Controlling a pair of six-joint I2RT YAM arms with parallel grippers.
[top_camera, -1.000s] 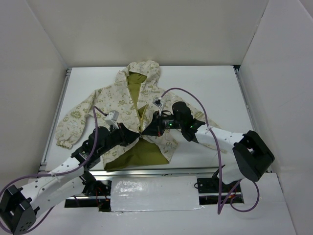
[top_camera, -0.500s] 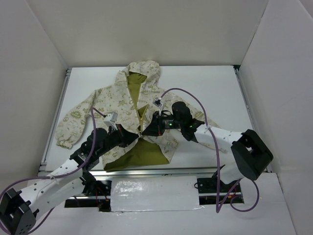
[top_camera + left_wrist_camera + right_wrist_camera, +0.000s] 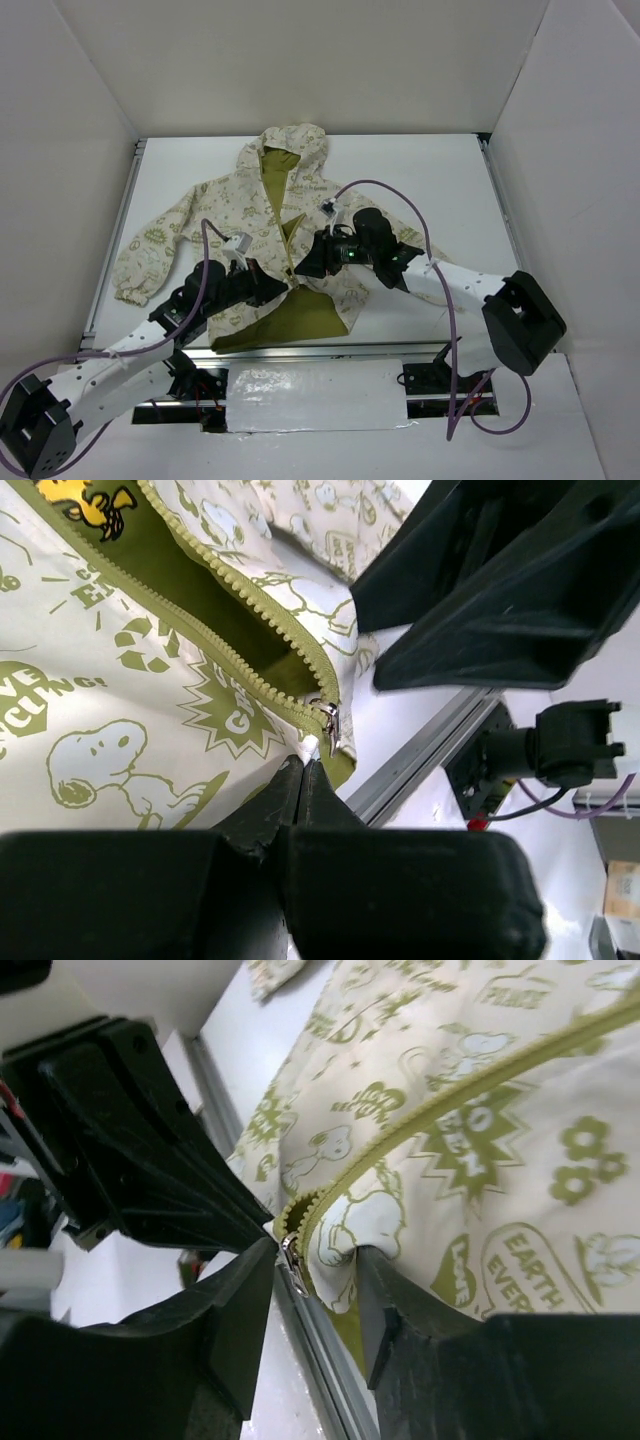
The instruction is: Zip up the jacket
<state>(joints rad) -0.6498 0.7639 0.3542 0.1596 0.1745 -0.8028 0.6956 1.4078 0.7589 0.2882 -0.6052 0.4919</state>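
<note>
The jacket, cream with olive prints, lies flat on the table with its hood toward the back and its front open. The lower flaps are spread over the olive lining. My left gripper is shut, pinching the jacket's bottom hem just under the silver zipper slider. From the right, my right gripper meets the same spot. Its jaws stand open, and the slider's pull and a fold of printed cloth lie between its fingers. The zipper teeth spread apart above the slider.
A metal rail runs along the table's near edge, right under the jacket's hem. White walls enclose the table on three sides. A foil-covered plate sits between the arm bases. Purple cables loop over both arms.
My right gripper has opened from shut and now stands around the slider. My left gripper has closed on the hem and shifted slightly toward the near edge.
</note>
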